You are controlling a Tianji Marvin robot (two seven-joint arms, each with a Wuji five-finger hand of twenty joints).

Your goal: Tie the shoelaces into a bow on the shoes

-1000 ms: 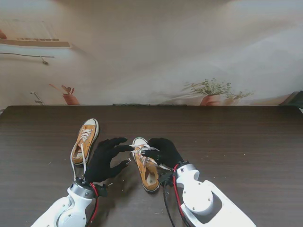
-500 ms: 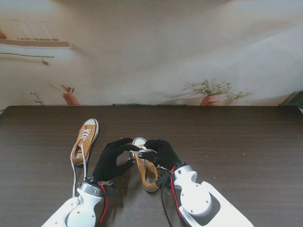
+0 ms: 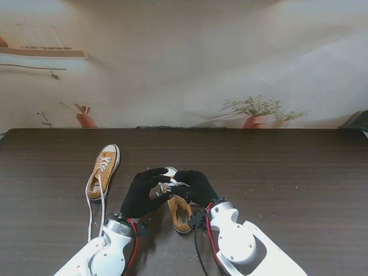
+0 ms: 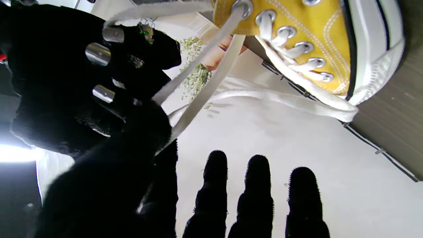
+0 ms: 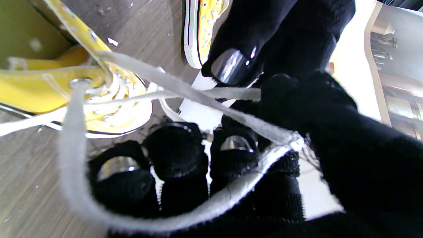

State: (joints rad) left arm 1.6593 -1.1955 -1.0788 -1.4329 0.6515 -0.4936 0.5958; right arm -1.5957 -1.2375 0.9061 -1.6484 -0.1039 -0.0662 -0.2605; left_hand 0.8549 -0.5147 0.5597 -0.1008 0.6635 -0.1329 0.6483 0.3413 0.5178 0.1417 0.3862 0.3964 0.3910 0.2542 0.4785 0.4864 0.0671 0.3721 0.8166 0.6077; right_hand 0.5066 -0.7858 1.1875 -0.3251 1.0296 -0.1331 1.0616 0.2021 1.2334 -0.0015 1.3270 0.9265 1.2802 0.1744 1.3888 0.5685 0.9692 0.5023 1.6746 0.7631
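A yellow canvas shoe (image 3: 181, 214) lies in the middle of the table, toe pointing away from me. My two black-gloved hands meet over its laces. My right hand (image 3: 197, 187) is curled shut on a white shoelace (image 5: 211, 102), which sweeps in a loop (image 5: 74, 172) around its fingers (image 5: 175, 155). My left hand (image 3: 144, 194) is part open at the lace strands (image 4: 201, 82), thumb and forefinger apart, right against the right hand (image 4: 82, 76); its other fingers (image 4: 257, 195) stay stretched out. The shoe's eyelets (image 4: 299, 46) show, laced loosely. No bow is visible.
A second yellow shoe (image 3: 104, 171) lies to the left, its untied white lace (image 3: 92, 210) trailing toward me over the dark wood table (image 3: 287, 172). A pale wall with potted plants (image 3: 259, 112) stands behind the table's far edge.
My left hand has moved right and closed in on the right hand over the shoe, its thumb and forefinger now at the lace. The right hand has shifted only slightly.
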